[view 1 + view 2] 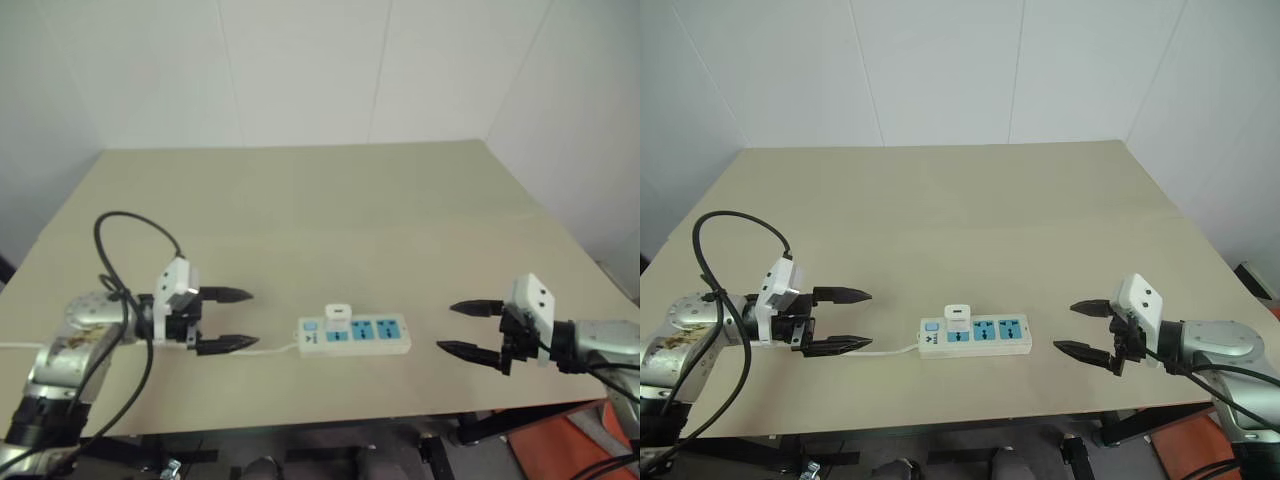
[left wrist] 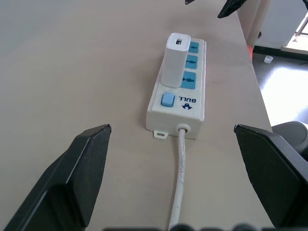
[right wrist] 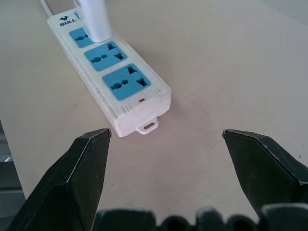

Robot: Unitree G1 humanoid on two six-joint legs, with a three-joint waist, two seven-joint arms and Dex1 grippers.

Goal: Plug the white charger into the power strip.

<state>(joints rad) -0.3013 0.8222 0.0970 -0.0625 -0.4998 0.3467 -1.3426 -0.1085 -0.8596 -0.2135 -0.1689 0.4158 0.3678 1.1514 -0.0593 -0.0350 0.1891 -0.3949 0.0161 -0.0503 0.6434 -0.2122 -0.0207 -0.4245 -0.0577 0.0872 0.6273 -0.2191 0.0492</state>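
The power strip (image 1: pixel 356 335) lies flat near the table's front edge, between my two arms. The white charger (image 1: pixel 338 313) stands upright in the blue socket nearest the strip's switch end; it is also plain in the left wrist view as the charger (image 2: pixel 175 60) seated on the strip (image 2: pixel 177 101). My left gripper (image 1: pixel 228 321) is open and empty, a short way left of the strip, pointing at its cord end. My right gripper (image 1: pixel 470 329) is open and empty, off to the strip's right, facing its free end (image 3: pixel 130 96).
A thin white cord (image 2: pixel 179 187) runs from the strip's switch end toward my left gripper. A black cable (image 1: pixel 125 250) loops above my left arm. The beige table (image 1: pixel 330 210) stretches back to white walls; its front edge lies close in front of the strip.
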